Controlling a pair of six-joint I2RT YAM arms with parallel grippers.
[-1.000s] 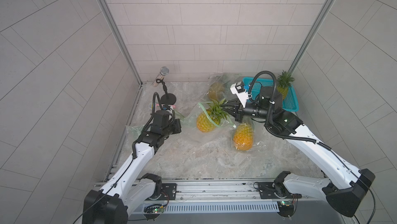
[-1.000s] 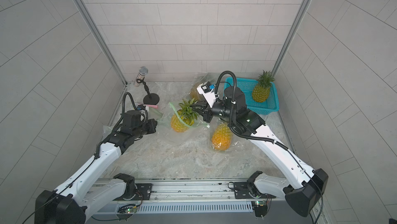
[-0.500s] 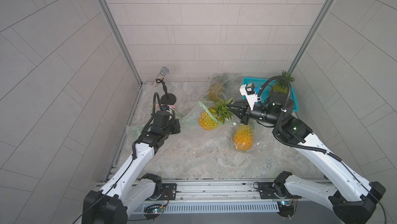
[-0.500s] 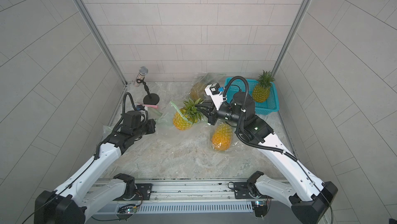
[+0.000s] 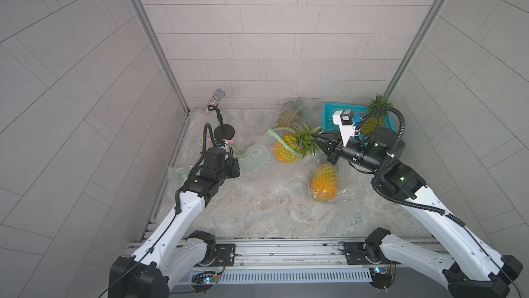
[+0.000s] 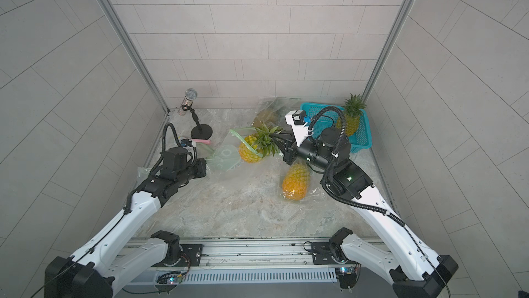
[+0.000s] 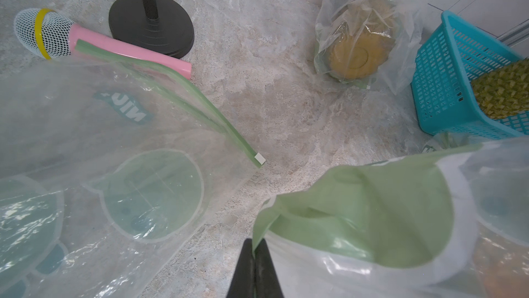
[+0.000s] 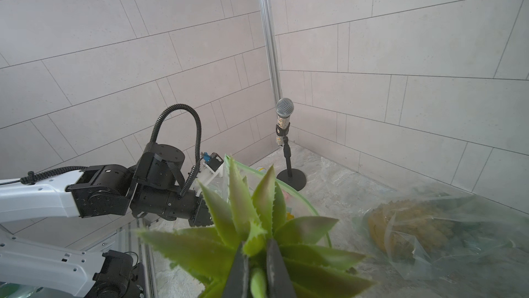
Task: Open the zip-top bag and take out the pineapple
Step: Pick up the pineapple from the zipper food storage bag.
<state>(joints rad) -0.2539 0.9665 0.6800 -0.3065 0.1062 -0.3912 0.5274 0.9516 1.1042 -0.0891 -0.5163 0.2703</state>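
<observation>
A tiled booth seen from above, with two white-and-black robot arms reaching over a marbled bench [image 5: 257, 210]. The right pincer [image 8: 257, 246] is pinching the green crown leaves of a yellow pineapple [image 5: 284, 152], which lies on its side near the middle of the bench, crown toward the right arm. The fruit's body sits in the open mouth of a clear zip-top bag [image 5: 257, 156], whose green zip strip [image 5: 274, 132] loops around the body while the crown pokes outside. The left pincer [image 7: 254, 256] is pressed together on a green-printed fold of that bag at its other end, so the plastic stretches between the two arms. Just beside the right arm, nearer the front, a second pineapple [image 5: 324, 182] lies in its own clear bag. A third bagged pineapple [image 5: 289, 116] rests by the back wall, next to a teal basket [image 5: 332, 110] holding an upright pineapple [image 5: 372, 122]. In the back left corner a silver microphone [image 5: 219, 94] sits on a black stand, a pink toy microphone [image 7: 114, 47] lies against the stand's base, and an empty bag [image 7: 86, 153] lies flat beside it.
</observation>
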